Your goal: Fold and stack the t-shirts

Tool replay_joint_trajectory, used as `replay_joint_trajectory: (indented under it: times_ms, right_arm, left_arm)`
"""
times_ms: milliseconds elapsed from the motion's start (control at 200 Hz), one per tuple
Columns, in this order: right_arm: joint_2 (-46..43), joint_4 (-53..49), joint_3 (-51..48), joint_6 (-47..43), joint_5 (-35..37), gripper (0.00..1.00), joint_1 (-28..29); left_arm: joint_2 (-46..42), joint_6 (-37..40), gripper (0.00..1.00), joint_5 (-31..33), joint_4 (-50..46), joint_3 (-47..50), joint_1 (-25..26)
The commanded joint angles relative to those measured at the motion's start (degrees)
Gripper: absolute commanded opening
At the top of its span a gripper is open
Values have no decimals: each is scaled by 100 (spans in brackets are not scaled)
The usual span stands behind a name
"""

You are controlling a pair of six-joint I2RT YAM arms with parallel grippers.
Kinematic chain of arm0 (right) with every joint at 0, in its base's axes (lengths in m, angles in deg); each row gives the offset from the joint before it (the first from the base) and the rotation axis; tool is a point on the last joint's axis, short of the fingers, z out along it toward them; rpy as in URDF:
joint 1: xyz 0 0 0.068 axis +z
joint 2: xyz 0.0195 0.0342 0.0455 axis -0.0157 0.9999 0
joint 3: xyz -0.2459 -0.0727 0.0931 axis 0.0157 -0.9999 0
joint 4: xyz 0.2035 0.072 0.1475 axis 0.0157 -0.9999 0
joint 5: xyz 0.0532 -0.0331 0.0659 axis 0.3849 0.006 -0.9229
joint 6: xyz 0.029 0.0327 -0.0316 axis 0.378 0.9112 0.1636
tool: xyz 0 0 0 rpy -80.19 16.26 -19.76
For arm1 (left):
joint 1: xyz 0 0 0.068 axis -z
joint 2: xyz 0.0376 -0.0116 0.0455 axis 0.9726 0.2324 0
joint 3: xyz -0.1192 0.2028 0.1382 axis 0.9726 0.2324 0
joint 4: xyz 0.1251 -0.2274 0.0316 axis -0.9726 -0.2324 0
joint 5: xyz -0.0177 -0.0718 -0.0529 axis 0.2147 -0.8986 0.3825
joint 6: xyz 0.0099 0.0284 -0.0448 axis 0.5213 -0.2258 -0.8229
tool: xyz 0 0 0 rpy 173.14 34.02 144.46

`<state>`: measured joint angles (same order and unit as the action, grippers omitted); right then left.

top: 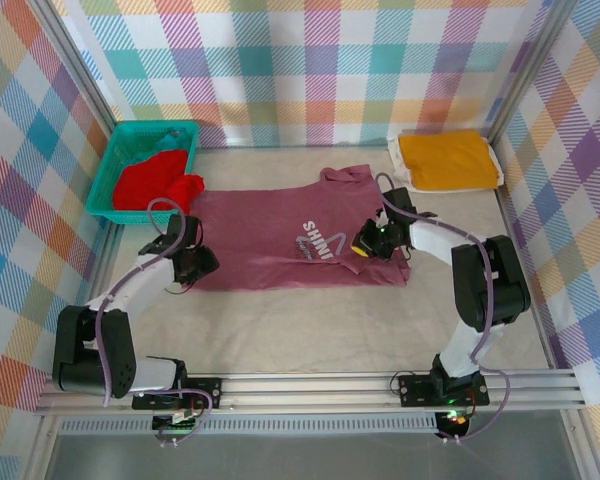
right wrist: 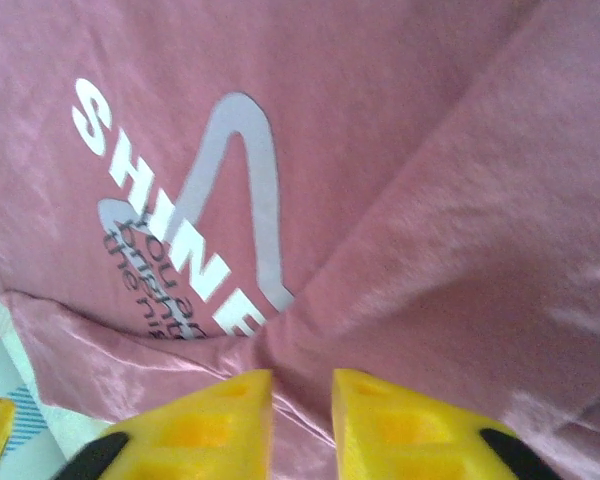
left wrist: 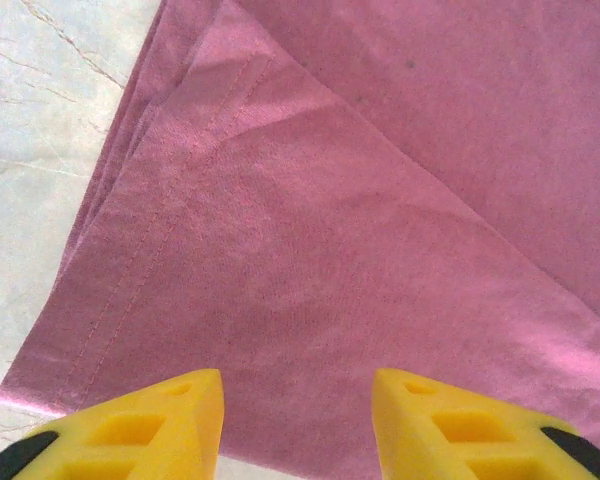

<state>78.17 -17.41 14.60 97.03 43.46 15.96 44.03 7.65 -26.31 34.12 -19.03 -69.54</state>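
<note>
- One teal basket sits far left on the desk, the red tee bunched in it.
- Three tees: maroon tee flat mid-desk, yellow tee folded far right.
- Left fingers, half apart, over the maroon tee's hem corner, nothing between them.
- Right fingers, narrow gap, at a fold by the print; grip unclear.

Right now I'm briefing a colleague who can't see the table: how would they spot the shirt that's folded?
Look to the far right corner, opposite the teal basket at far left. A yellow-orange t-shirt lies folded into a rectangle on something white. Its colour and tidy shape set it apart from the maroon t-shirt spread mid-table and the red t-shirt bunched at the basket.
</note>
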Motion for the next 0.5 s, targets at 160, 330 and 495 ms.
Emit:
replay_joint_trajectory:
  times_ms: [160, 330, 495]
  right_arm:
    - [-705, -272, -673, 121, 132, 33, 102]
    - [-670, -232, -775, 189, 170, 37, 103]
    - [-510, -89, -783, 273, 82, 40, 113]
  left_arm:
    - [-302, 110, 45, -129, -24, 193, 107]
    - [-190, 108, 45, -181, -61, 190, 165]
    - [-131, 85, 45, -153, -82, 146, 195]
